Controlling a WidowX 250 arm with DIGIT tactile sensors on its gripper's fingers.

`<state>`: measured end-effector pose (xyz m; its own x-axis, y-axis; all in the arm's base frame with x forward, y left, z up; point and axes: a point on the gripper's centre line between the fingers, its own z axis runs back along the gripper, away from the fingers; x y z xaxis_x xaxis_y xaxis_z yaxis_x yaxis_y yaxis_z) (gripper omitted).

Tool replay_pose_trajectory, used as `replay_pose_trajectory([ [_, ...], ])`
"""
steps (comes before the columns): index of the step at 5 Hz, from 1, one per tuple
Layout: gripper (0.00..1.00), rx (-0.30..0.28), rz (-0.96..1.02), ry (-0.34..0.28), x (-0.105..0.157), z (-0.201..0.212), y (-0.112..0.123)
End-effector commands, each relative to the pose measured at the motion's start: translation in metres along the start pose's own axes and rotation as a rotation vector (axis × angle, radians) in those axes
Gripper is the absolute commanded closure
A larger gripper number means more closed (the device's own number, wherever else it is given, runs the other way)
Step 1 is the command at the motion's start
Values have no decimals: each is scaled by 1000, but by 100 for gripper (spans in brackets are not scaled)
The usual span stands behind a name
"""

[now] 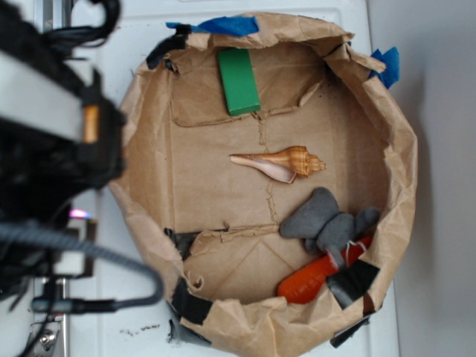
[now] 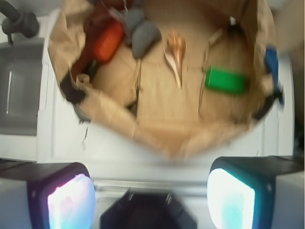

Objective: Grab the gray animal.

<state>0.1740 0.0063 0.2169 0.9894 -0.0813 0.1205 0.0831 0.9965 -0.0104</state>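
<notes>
The gray animal [image 1: 327, 219] is a soft gray plush with rounded lobes. It lies at the lower right inside a brown paper enclosure [image 1: 401, 163], resting against an orange-red tool handle [image 1: 309, 279]. In the wrist view the gray animal [image 2: 143, 33] shows blurred at the top left, far from my gripper [image 2: 151, 198]. The gripper is open, its two pale fingertips [image 2: 71, 202] wide apart with nothing between them, over the white surface outside the paper wall [image 2: 157, 133]. My black arm [image 1: 52, 141] stands left of the enclosure.
A tan seashell [image 1: 286, 161] lies in the middle of the enclosure and a green block [image 1: 238, 80] near its far side. Black tape patches [image 1: 355, 281] and blue tape [image 1: 223, 26] hold the raised, crumpled paper rim. Cables [image 1: 89, 256] run at the left.
</notes>
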Motion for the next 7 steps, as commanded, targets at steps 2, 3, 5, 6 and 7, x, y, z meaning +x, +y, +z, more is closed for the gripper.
replay_pose_trajectory([
  [2,0,-143,-229,-183,54,-49,29],
  [3,0,-129,-210,-143,58,-78,39],
  [5,0,-176,-301,-164,87,-110,38],
  [6,0,-195,-338,-186,106,-116,28],
  [7,0,-232,-386,-225,121,-128,14],
])
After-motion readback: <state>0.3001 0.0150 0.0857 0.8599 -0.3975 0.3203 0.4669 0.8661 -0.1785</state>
